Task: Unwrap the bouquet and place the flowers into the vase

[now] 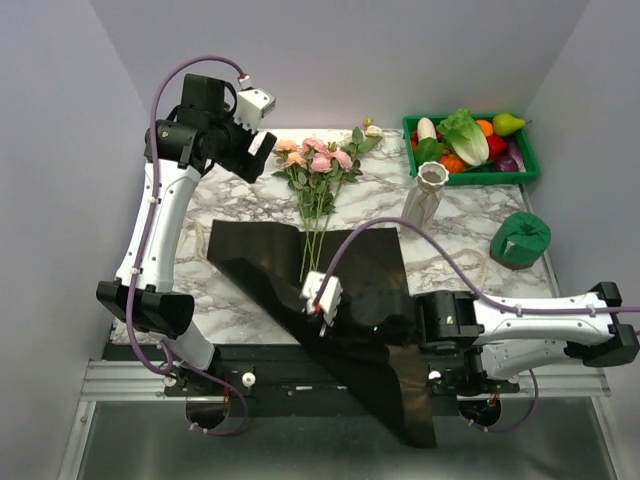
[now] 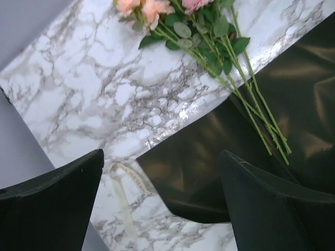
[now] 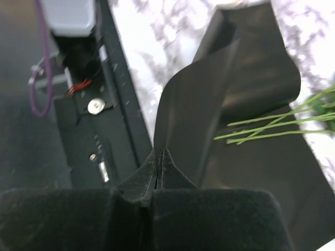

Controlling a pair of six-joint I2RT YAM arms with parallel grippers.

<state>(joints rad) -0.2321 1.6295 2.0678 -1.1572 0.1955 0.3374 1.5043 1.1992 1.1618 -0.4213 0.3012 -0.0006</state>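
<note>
at the near edge, pinching the black wrapper (image 1: 370,285) in the right gripper (image 3: 158,157), likely to fold it open; holding the left gripper (image 2: 161,154) wide above, with the vase (image 1: 428,195) upright near them.

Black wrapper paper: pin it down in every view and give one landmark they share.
Top external: black wrapper paper spreads mid-frame across the table and over its near edge.
Left wrist: right and lower centre, under the stems.
Right wrist: centre, a raised fold pinched by the right gripper.
Shared landmark: the green stems lying on it.
</note>
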